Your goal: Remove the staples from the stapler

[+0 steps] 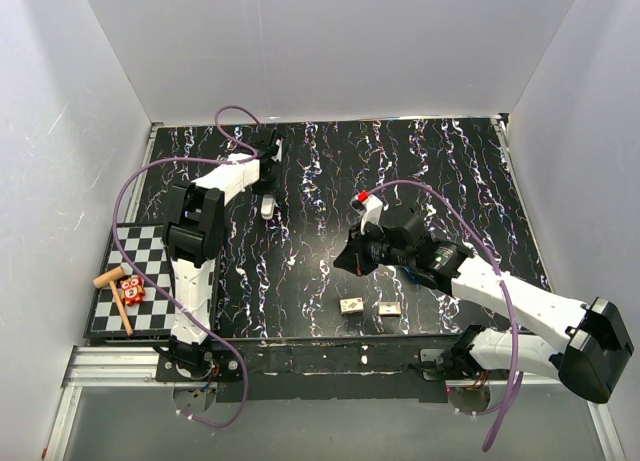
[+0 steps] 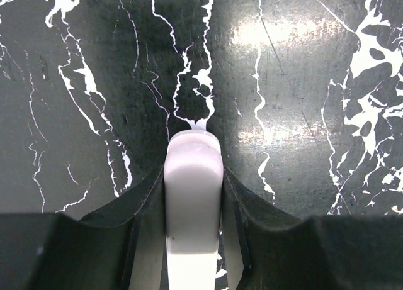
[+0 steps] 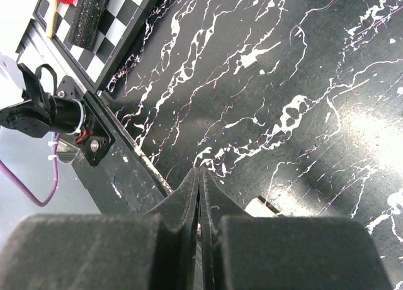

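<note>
The white stapler (image 1: 267, 207) stands left of centre on the black marbled table (image 1: 300, 251). My left gripper (image 1: 268, 188) is shut on it. In the left wrist view the stapler's rounded white end (image 2: 193, 189) fills the gap between the two black fingers (image 2: 145, 208) of my left gripper (image 2: 193, 177). My right gripper (image 1: 344, 264) hovers over the middle front of the table with its jaws pressed together; in the right wrist view (image 3: 199, 177) nothing shows between them. Two small cream staple boxes (image 1: 351, 306) (image 1: 388, 308) lie near the front edge; one peeks out beside the right fingers (image 3: 263, 206).
A black-and-white checkered board (image 1: 150, 281) sits at the left edge, with a wooden mallet (image 1: 118, 286) and a small red toy (image 1: 132, 291) on it. White walls surround the table. The table's metal front rail (image 1: 300, 366) runs below the staple boxes.
</note>
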`<state>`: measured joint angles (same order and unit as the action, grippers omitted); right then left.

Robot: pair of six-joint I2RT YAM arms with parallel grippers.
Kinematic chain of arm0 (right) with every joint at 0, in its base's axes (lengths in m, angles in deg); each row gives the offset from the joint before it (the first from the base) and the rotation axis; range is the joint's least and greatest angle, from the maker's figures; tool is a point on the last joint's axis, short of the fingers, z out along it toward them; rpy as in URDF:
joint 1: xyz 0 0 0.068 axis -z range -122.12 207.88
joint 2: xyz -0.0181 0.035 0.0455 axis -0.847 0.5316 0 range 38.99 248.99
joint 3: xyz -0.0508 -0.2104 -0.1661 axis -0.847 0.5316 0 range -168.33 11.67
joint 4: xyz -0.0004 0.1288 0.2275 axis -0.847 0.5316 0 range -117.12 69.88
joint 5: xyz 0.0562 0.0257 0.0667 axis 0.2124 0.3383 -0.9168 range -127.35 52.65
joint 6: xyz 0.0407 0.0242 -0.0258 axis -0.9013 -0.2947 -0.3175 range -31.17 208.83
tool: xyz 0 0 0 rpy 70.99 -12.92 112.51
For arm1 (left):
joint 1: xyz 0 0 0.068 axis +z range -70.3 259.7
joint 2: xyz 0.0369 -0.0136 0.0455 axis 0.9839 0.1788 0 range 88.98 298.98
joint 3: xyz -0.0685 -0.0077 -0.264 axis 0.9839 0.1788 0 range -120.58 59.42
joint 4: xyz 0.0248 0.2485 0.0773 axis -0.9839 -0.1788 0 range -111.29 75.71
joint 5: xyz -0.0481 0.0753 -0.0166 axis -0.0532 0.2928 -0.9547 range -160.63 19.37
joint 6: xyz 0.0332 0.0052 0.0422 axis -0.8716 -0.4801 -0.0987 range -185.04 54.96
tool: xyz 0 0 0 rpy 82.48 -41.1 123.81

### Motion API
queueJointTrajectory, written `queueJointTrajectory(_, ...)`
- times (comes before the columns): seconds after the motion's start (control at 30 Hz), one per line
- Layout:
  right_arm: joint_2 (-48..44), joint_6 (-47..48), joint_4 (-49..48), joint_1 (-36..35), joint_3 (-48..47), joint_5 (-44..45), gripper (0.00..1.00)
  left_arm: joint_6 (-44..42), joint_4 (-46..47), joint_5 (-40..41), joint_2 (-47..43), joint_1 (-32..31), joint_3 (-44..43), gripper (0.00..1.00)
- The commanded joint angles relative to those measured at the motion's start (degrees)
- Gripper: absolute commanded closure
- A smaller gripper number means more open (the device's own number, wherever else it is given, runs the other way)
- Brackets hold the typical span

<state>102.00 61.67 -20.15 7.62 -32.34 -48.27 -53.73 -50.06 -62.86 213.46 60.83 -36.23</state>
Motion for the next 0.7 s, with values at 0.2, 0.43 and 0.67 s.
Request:
queueJointTrajectory(0.2,0.4,-1.1,-3.4,-0.1,0.2,-1.3,0.87,-0.8,0.5,1.2,-1.9,0.3,-2.7,0.57)
queueJointTrajectory(0.43,-0.7,-1.5,-3.3,-0.1,0.8,-1.2,0.84,-0.6,0.3,1.4,-2.5,0.3,-2.6,0.48)
queueJointTrajectory(0.67,-1.7,-2.0,-2.7,-0.1,0.5,-1.2,0.83,-0.6,0.1,2.7,-5.2,0.3,-2.7,0.44)
